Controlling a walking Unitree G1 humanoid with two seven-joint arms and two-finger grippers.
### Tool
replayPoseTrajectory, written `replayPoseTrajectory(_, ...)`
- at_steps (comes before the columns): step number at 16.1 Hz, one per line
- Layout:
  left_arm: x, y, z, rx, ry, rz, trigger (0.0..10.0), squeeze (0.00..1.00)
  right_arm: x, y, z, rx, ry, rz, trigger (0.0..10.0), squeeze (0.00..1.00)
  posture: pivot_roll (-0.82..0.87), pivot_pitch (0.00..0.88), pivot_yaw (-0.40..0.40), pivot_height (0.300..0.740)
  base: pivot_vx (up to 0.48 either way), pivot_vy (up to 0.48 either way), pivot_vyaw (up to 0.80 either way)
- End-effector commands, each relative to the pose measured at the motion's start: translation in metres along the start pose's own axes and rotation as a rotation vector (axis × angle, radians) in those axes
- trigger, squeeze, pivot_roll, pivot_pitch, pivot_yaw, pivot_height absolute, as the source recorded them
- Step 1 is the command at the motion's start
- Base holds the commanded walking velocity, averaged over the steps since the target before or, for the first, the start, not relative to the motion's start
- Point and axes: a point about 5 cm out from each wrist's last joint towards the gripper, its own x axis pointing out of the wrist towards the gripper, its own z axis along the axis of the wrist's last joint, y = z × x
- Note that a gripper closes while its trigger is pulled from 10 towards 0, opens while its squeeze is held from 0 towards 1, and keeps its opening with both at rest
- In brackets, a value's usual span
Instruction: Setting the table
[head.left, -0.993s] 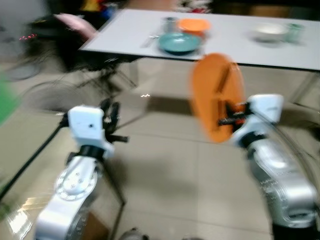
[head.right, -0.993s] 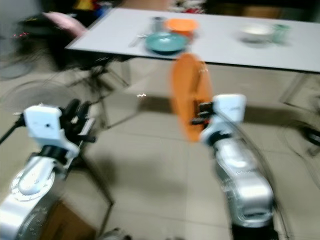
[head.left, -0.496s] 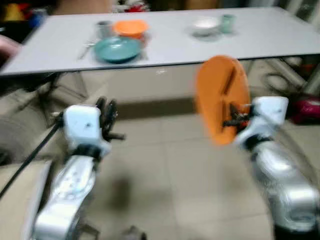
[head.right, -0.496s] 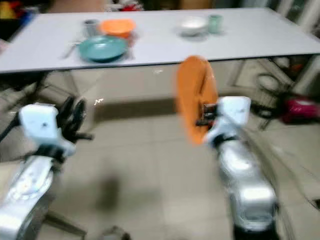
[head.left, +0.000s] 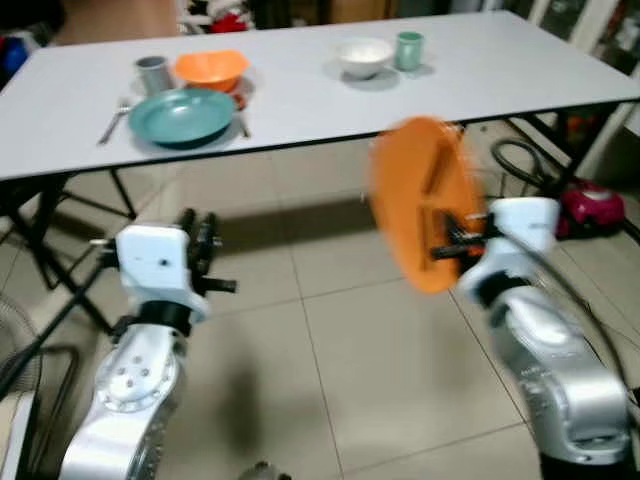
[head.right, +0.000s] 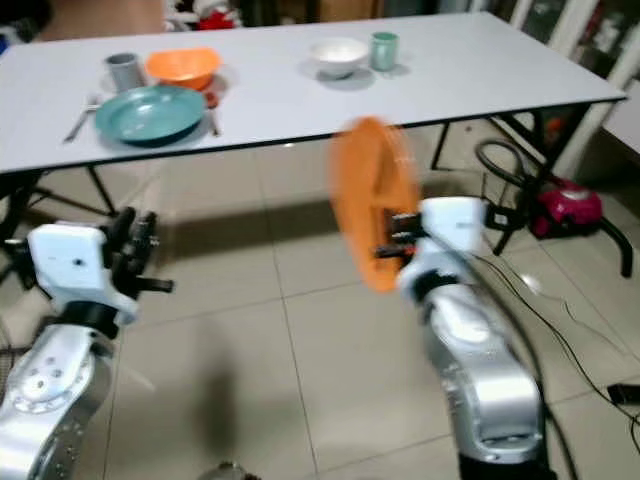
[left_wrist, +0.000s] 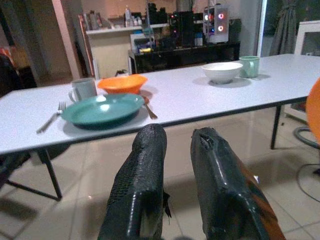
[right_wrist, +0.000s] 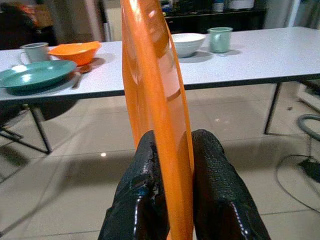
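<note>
Right claw (right_wrist: 172, 150) clenched on the rim of the orange plate (head.left: 418, 200), held upright on edge over the tiled floor (head.left: 380, 340), short of the bench (head.left: 300, 95). Left claw (left_wrist: 172, 145) holds nothing, fingers a small gap apart, raised over the floor. On the bench: teal plate (head.left: 181, 116), fork (head.left: 110, 122), grey mug (head.left: 152, 73), orange bowl (head.left: 211, 69), white bowl (head.left: 363, 56), green cup (head.left: 408, 49). Left wrist view adds shelves with lit electronics (left_wrist: 215, 22) behind the bench. Eye views add a red vacuum (head.right: 565, 205) on the floor.
</note>
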Motion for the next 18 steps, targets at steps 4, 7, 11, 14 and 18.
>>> replayPoseTrajectory(4,-0.0009,-0.0036,0.0027,-0.005,-0.013,-0.031,10.0,0.00,-0.0047,-0.0081,0.0168,-0.036,-0.090,-0.037,10.0,0.00,-0.09,0.067,0.043,0.740,0.399,0.000,0.00)
replayPoseTrajectory(7,-0.0010,-0.0034,0.0027,-0.008,-0.013,-0.037,10.0,0.00,-0.0052,-0.0077,0.0160,-0.040,-0.090,-0.036,10.0,0.00,-0.09,0.060,0.050,0.740,0.410,0.000,0.00)
replayPoseTrajectory(11,-0.0016,-0.0034,0.0025,-0.011,-0.013,-0.042,10.0,0.00,-0.0061,-0.0076,0.0151,-0.040,-0.092,-0.036,10.0,0.00,-0.09,0.055,0.053,0.740,0.409,0.000,0.00)
replayPoseTrajectory(14,-0.0027,-0.0030,0.0024,-0.010,-0.012,-0.046,10.0,0.00,-0.0063,-0.0071,0.0149,-0.039,-0.094,-0.034,10.0,0.00,-0.09,0.047,0.052,0.740,0.411,0.000,0.00)
replayPoseTrajectory(18,-0.0024,-0.0047,0.0023,-0.014,-0.012,-0.054,10.0,0.00,-0.0064,-0.0069,0.0148,-0.034,-0.095,-0.032,10.0,0.00,-0.09,0.046,0.053,0.740,0.412,0.000,0.00)
